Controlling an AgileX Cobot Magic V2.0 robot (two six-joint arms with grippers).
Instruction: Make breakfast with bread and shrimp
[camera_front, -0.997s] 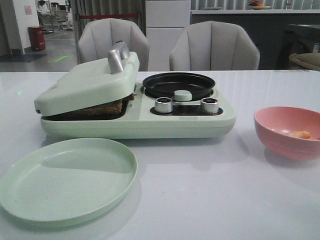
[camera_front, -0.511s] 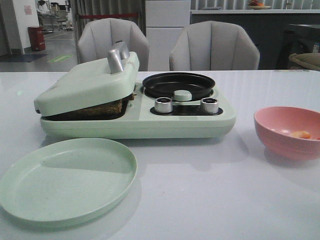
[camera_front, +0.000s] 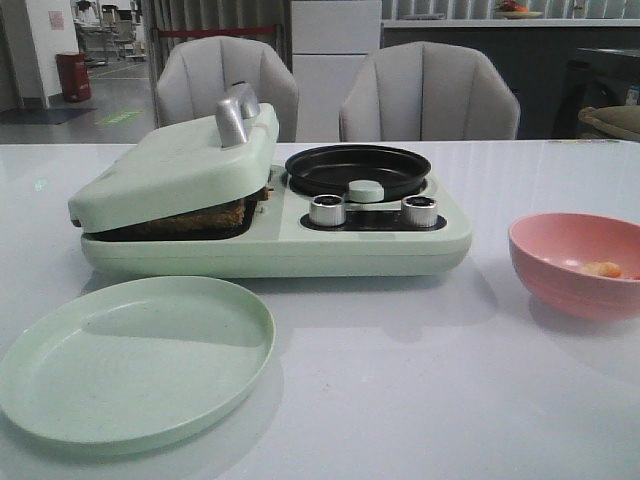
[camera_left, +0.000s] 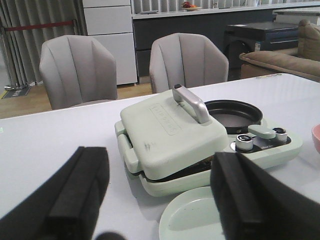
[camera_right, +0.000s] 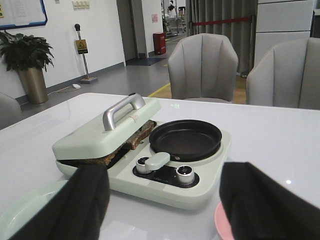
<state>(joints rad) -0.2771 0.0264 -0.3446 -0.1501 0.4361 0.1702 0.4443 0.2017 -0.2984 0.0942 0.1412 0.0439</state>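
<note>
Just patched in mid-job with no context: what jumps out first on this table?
The mint-green breakfast maker sits mid-table, its lid propped partly open on the bread sandwiched inside, with an empty black pan on its right half. An empty green plate lies in front of it on the left. The pink bowl at the right holds the shrimp. Both wrist views show open jaws, clear of everything.

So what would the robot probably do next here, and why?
Probably the right gripper, open and nearest, reaches for the shrimp in the pink bowl. The bread already sits under the sandwich maker's lid, while the black pan is bare and the green plate holds nothing.
</note>
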